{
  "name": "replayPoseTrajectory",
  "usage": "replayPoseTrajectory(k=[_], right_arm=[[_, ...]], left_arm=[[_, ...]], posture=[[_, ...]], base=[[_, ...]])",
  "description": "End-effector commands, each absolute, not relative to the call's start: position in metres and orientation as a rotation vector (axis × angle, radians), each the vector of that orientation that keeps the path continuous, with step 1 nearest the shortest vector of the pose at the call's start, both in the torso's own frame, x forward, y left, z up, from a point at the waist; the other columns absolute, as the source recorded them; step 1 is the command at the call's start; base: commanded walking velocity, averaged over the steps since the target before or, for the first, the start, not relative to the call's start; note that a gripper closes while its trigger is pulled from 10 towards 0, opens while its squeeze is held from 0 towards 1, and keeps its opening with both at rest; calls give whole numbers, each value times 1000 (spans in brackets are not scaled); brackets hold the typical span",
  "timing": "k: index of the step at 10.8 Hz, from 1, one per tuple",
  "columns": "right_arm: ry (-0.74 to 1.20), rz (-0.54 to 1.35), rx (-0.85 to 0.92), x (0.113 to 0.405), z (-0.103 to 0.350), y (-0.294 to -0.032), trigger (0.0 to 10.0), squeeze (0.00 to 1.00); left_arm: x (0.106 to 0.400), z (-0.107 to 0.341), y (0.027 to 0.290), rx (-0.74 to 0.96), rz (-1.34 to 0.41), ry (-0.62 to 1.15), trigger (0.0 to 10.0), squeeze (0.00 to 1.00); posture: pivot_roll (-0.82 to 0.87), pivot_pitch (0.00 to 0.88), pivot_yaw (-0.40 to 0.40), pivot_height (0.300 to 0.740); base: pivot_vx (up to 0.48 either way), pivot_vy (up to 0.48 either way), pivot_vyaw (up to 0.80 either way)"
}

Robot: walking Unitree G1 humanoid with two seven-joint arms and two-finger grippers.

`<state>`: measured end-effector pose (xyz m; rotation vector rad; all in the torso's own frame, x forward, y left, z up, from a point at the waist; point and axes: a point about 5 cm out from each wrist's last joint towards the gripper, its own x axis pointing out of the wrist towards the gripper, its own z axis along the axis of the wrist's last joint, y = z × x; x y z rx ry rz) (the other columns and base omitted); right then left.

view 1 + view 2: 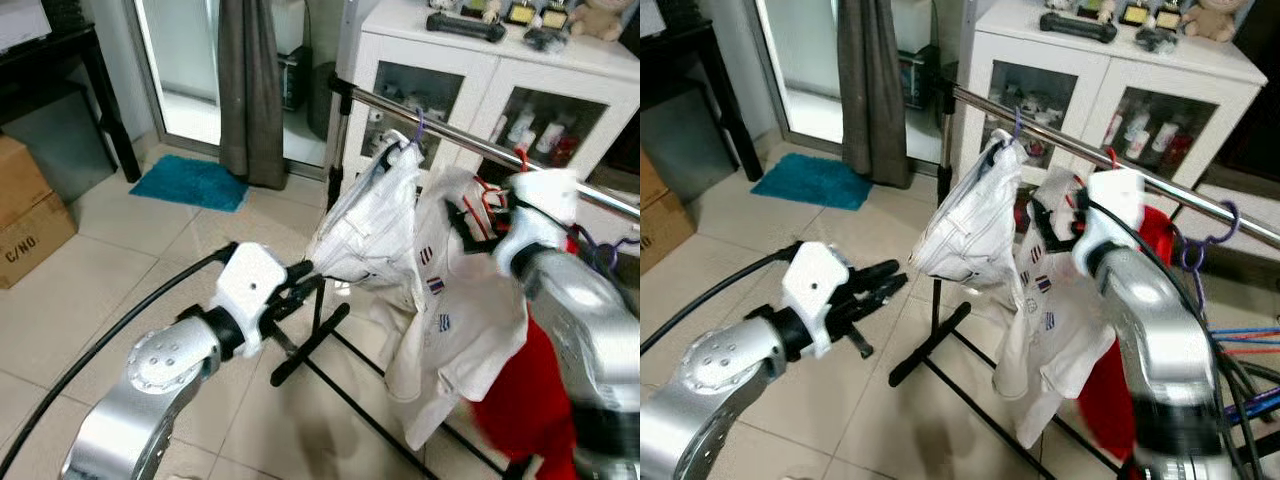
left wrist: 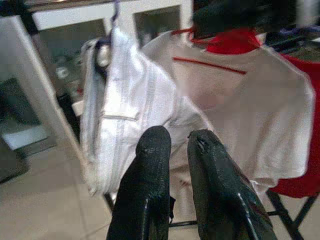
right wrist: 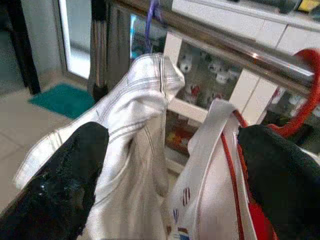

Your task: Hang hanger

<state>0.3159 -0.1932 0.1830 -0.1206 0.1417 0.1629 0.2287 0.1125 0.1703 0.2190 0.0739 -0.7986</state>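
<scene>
Where box (image 1: 30,222) reads "C/NO", right gripper (image 3: 170,165) gapes beside red hanger (image 3: 305,107).

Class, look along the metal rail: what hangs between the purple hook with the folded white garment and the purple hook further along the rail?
In the right eye view, between the first purple hook and the far purple hook, a red hanger holds a white shirt; the right gripper is there.

**Rail and what hangs on it**

Steel rail (image 1: 1060,140) runs diagonally in front of a white cabinet (image 1: 480,90), on a black stand (image 1: 930,345) on tile floor (image 1: 150,260). On the rail: purple hook (image 1: 1015,125) w/ white garment (image 1: 970,225); next to it a red hanger (image 3: 300,110) w/ white shirt (image 1: 1050,320); then red cloth (image 1: 520,400); another purple hook (image 1: 1210,235) further along.
</scene>
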Motion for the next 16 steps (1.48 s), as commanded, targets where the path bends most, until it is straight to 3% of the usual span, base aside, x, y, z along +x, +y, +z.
replayPoseTrajectory(k=[1,4,9,14,15,16], right_arm=[[170,137,-169,330,184,-196,10000,0],[190,67,-141,359,195,-206,10000,0],[296,25,-109,331,178,-253,10000,0],[266,-22,-109,328,187,-265,10000,0],[272,-19,-87,338,179,-264,10000,0],[279,-12,-60,347,174,-263,8471,0]], left_arm=[[230,170,107,223,-844,86,10000,0],[228,169,107,233,-865,96,10000,0],[226,166,106,210,-877,120,10000,0],[230,166,103,216,-932,128,10000,0],[231,165,102,217,-946,133,10000,0],[231,165,101,218,-958,132,10000,0]], posture=[[139,0,-39,740],[146,0,-63,740],[119,6,-47,740],[100,5,-13,740],[94,3,-2,740],[93,3,2,740]], base=[[0,0,0],[0,0,0],[0,0,0],[0,0,0],[0,0,0],[0,0,0]])
